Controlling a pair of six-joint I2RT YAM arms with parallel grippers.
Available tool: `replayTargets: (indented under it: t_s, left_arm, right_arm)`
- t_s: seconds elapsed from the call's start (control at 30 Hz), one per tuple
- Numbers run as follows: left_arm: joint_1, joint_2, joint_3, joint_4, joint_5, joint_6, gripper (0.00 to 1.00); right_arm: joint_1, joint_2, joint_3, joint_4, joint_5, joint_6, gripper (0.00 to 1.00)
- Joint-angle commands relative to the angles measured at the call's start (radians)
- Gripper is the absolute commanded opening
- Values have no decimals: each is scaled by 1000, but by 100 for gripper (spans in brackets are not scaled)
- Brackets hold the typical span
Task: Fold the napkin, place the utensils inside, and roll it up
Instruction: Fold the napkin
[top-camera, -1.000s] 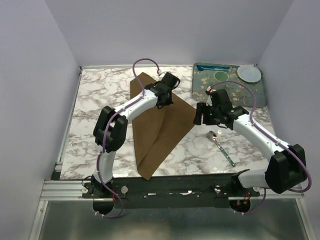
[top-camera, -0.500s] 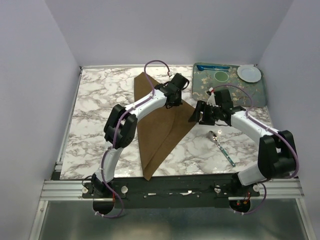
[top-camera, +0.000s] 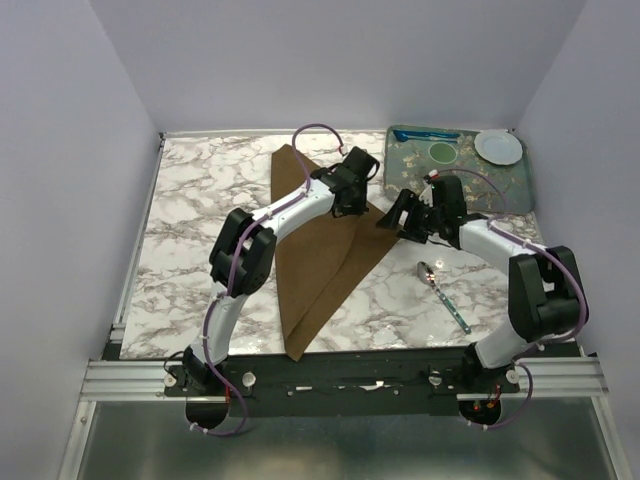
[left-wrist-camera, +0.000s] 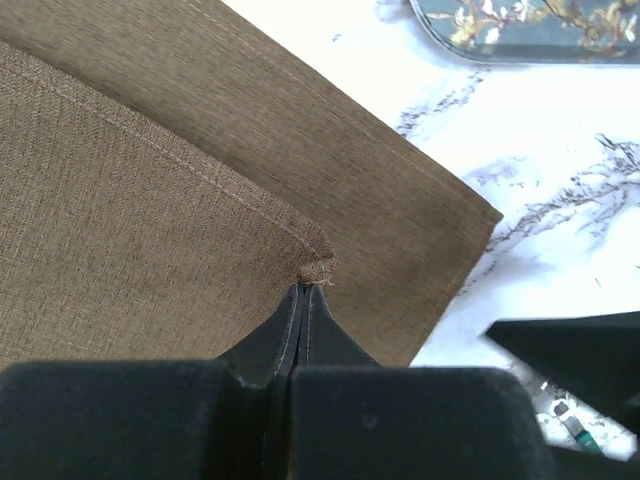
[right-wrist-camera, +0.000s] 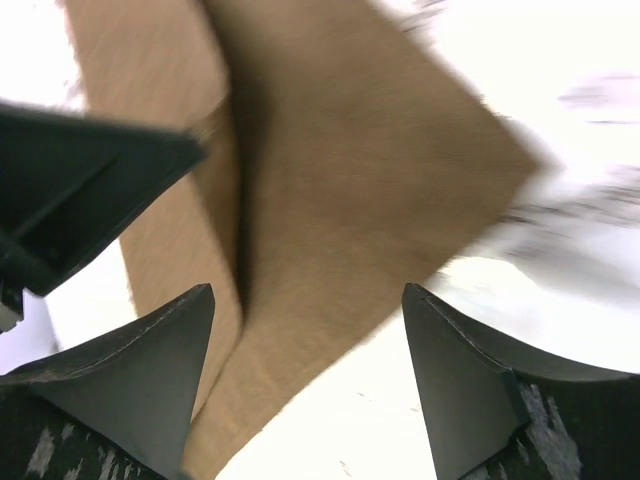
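The brown napkin (top-camera: 320, 255) lies partly folded on the marble table, a flap drawn over toward its right corner. My left gripper (top-camera: 362, 208) is shut on a corner of the napkin (left-wrist-camera: 150, 200), held just above the lower layer near the right corner. My right gripper (top-camera: 395, 217) is open and empty, hovering over the napkin's right corner (right-wrist-camera: 350, 180). The spoon (top-camera: 443, 291), with a silver bowl and a teal handle, lies on the table right of the napkin, below my right arm.
A patterned tray (top-camera: 520, 185) at the back right holds a bright blue plastic utensil (top-camera: 425, 134), a green cup (top-camera: 442, 151) and a small white plate (top-camera: 498, 147). Walls close in the table on the left, back and right.
My left gripper carried the napkin corner rightward, then held. My right gripper moved left and down toward the napkin's right corner, its elbow folding in. The spoon has not moved.
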Motion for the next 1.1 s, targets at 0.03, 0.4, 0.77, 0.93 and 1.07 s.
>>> replayTargets:
  t_s: [0.03, 0.4, 0.77, 0.93, 1.07]
  left_arm:
    - [-24, 16, 52, 12, 54, -14, 0]
    - [-53, 79, 138, 11, 65, -17, 0]
    - [-76, 125, 204, 26, 75, 19, 0]
    - [-84, 144, 222, 23, 78, 20, 0]
    - [-86, 153, 227, 22, 81, 16, 0]
  right_arm:
    - [-71, -154, 11, -168, 208, -62, 84]
    - [-138, -277, -49, -206, 182, -127, 84]
    - [-166, -300, -74, -206, 156, -145, 84]
    - [-175, -303, -80, -206, 146, -144, 84]
    - [-178, -304, -81, -206, 143, -147, 84]
